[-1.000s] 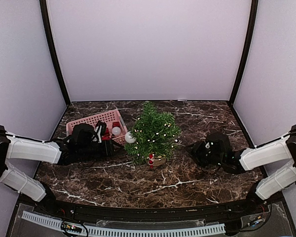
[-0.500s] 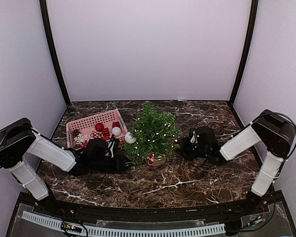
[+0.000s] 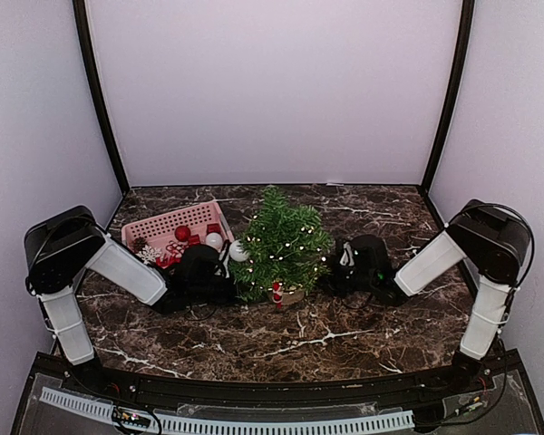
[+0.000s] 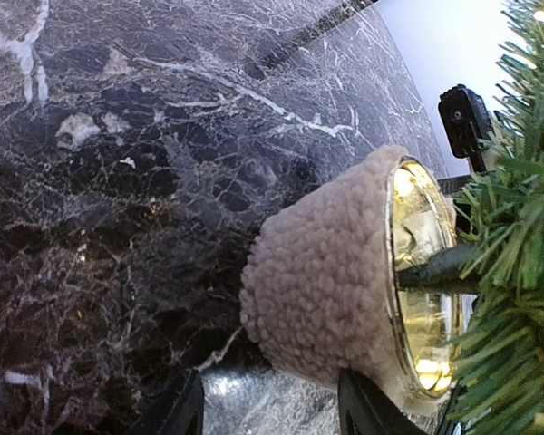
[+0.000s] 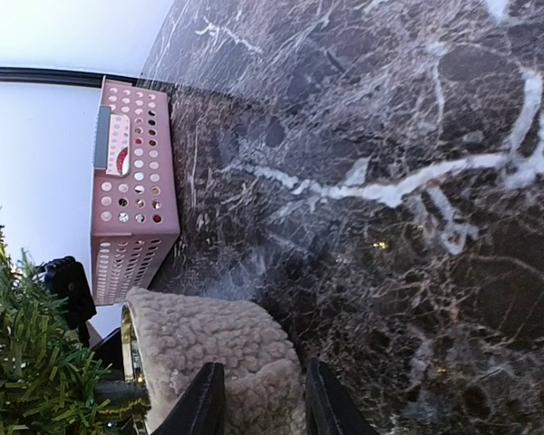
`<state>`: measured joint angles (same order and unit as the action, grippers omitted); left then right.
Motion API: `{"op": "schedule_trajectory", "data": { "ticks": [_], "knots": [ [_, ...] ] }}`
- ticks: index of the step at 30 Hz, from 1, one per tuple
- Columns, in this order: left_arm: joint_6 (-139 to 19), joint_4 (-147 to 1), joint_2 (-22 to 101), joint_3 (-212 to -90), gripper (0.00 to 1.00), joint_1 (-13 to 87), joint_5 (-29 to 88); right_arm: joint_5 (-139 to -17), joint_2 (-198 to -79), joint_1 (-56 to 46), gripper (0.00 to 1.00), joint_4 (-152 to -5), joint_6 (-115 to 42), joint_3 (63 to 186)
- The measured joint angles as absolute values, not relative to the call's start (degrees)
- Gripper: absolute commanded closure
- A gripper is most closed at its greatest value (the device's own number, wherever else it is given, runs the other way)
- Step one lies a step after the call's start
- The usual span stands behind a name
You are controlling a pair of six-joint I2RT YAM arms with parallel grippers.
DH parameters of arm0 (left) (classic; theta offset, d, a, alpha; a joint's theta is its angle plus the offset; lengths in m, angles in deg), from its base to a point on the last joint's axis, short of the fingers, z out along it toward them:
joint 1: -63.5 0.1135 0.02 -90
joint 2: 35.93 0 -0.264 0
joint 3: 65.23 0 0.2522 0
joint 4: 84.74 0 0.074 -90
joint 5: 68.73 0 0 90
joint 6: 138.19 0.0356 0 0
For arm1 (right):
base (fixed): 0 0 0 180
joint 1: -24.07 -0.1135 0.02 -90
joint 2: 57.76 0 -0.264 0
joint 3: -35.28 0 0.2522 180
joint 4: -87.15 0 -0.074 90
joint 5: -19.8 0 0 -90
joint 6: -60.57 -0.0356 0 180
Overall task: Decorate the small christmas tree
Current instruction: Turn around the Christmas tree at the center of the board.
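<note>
The small christmas tree [image 3: 282,243] stands mid-table in its fleecy tan pot [image 3: 291,294], with lights, a white ball [image 3: 239,252] and a red figure [image 3: 277,294] on it. My left gripper [image 3: 225,279] lies low at the pot's left. In the left wrist view its jaws [image 4: 274,412] are open, one finger against the pot [image 4: 326,290] and a gap at the other. My right gripper [image 3: 337,268] reaches in from the right. In the right wrist view its fingers [image 5: 261,403] hug the fleecy base of the pot [image 5: 222,349].
A pink basket [image 3: 163,220] with red ornaments and a white ball [image 3: 214,240] sits behind my left arm, also in the right wrist view [image 5: 131,204]. Dark marble table [image 3: 344,331] runs to walls on three sides.
Both arms have swung inward and down to the tree's pot. The left gripper left the basket front, and the right gripper moved left and narrowed its jaws.
</note>
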<state>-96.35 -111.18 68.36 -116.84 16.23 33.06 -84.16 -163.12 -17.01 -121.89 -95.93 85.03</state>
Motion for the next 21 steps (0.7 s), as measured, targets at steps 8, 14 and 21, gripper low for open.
{"op": "schedule_trajectory", "data": {
  "ticks": [8,14,21],
  "knots": [
    [-95.2,-111.4,69.4,-117.3,0.47,16.6,32.9,-82.7,-163.4,-19.2,0.69,-125.1,-98.8,82.6],
    [-94.7,-111.5,69.8,-117.7,0.47,18.1,32.7,-80.9,-163.3,-21.8,0.7,-127.6,-101.6,80.5],
    [-93.8,-111.5,71.2,-119.6,0.47,18.9,31.8,-79.5,-163.3,-24.3,0.7,-129.1,-104.2,78.7]
  ]
}}
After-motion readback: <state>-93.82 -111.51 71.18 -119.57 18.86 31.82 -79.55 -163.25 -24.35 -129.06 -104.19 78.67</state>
